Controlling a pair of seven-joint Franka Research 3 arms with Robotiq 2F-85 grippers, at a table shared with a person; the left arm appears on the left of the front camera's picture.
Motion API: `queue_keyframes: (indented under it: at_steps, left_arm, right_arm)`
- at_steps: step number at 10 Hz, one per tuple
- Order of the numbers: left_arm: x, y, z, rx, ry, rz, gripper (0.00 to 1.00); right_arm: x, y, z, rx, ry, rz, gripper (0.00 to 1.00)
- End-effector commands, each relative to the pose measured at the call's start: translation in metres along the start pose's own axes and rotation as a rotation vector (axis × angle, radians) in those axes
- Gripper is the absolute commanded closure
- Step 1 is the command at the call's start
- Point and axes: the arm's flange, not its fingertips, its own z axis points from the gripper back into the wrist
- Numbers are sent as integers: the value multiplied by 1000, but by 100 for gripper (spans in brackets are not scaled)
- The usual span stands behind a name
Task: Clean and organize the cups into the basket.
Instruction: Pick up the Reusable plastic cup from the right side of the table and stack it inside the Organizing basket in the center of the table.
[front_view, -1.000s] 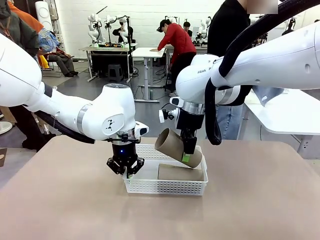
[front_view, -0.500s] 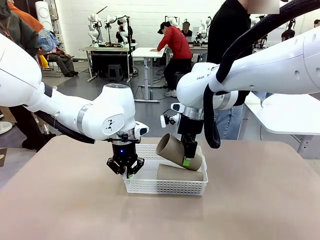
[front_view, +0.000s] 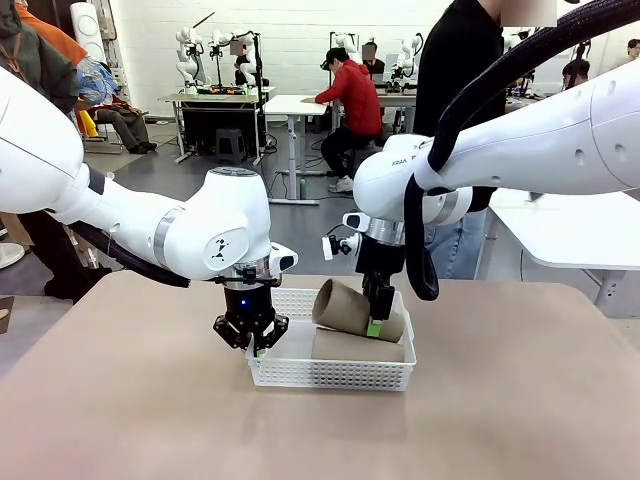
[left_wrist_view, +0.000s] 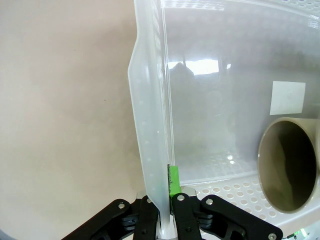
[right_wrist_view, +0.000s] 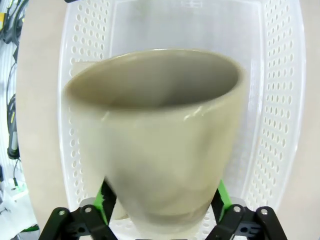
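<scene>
The tan counter (front_view: 520, 400) fills the lower half of the front view. The left arm (front_view: 150, 225) sweeps in from the left edge and the right arm (front_view: 540, 140) from the right edge, both cut off by the frame. A person (front_view: 455, 60) in a dark top stands behind the counter at upper right, partly hidden by the right arm.

The basket (front_view: 330, 375) sits at the centre of the counter. Its near lattice wall hides the front part of the floor, and the left arm's wrist covers its left end. Two tan cups are in it. The lower cup (front_view: 350, 346) lies on its side, its underside hidden behind the wall. The tilted cup (front_view: 345, 305) leans on top of it with its mouth up and to the left.

In the left wrist view the basket's wall (left_wrist_view: 150, 125) runs up the middle. A cup mouth (left_wrist_view: 287, 170) shows at lower right, and I cannot tell which cup it belongs to.

The left gripper (front_view: 252, 345) has its fingers (left_wrist_view: 172, 181) clamped on the basket's wall.

The right gripper (front_view: 375, 325) straddles the tilted cup's base. In its own view the blurred cup (right_wrist_view: 160, 140) hides most of the fingers, with green pads (right_wrist_view: 100, 200) on either side. I cannot tell whether they are pressing on it.
</scene>
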Motion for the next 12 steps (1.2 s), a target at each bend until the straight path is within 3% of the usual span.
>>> queue_keyframes:
  at_steps: [1,8,12]
  left_arm:
    - [-2,3,-2,-5,-2,-5,100]
    - [-2,3,-2,-5,-2,-5,100]
    - [-2,3,-2,-5,-2,-5,100]
  right_arm:
    - [0,-2,3,21,3,19,0]
    - [-1,3,4,-5,-6,24,0]
    - [-3,37,34,-115,-40,65,0]
